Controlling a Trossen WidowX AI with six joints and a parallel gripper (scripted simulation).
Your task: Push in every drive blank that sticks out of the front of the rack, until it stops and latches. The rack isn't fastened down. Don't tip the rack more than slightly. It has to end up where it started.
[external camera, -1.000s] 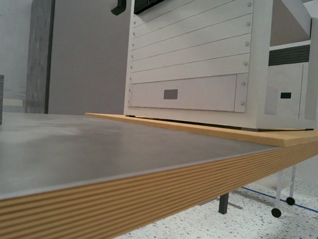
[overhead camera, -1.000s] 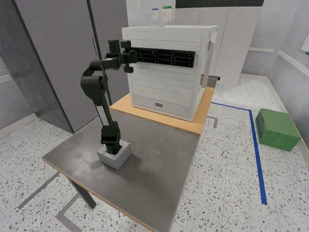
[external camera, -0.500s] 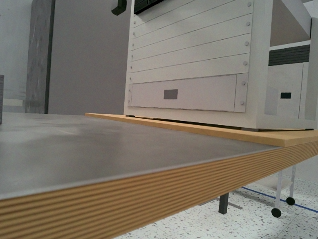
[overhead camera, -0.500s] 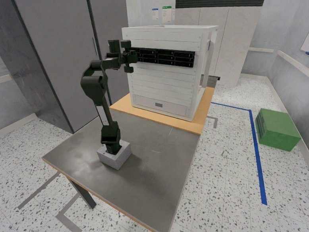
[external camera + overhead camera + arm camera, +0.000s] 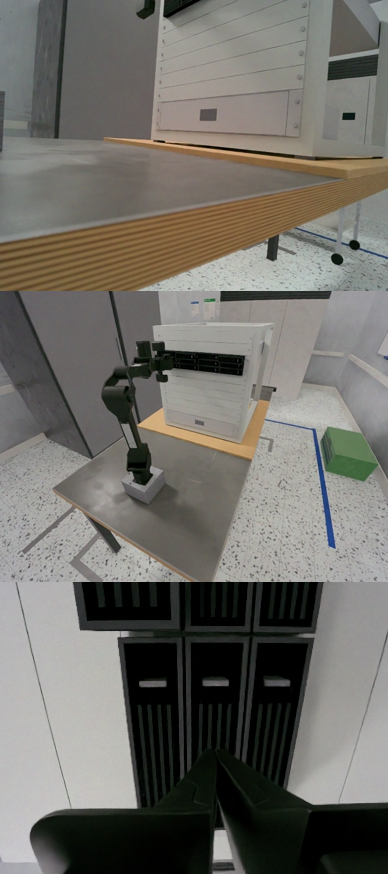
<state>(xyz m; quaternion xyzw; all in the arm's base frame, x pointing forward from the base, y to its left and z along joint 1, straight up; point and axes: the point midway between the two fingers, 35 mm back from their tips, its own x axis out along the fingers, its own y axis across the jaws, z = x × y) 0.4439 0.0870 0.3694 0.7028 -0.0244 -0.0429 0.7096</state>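
The white rack [image 5: 203, 394] [image 5: 225, 74] stands upright on a tan board. Its black drive blanks form three rows and several columns. The top-row blank in the second column [image 5: 185, 357] [image 5: 129, 602] sticks out past its neighbours. The top-row blank at the far right [image 5: 231, 359] also appears to stick out. In the wrist view, the left column's three blanks [image 5: 152, 694] [image 5: 216, 694] [image 5: 276, 694] look level with each other. My gripper [image 5: 172, 363] [image 5: 214, 757] is shut and empty, its tips in front of the left column's middle blank. Contact cannot be told; the fingers hide the blanks' lower ends.
The tan board [image 5: 250, 447] [image 5: 332, 170] lies under the rack at the far end of the grey table [image 5: 194, 528] [image 5: 94, 194]. The arm's pale base block [image 5: 144, 491] stands on the table. A tall grey cabinet [image 5: 65, 353] is close on the left. A green box [image 5: 350, 450] sits on the floor.
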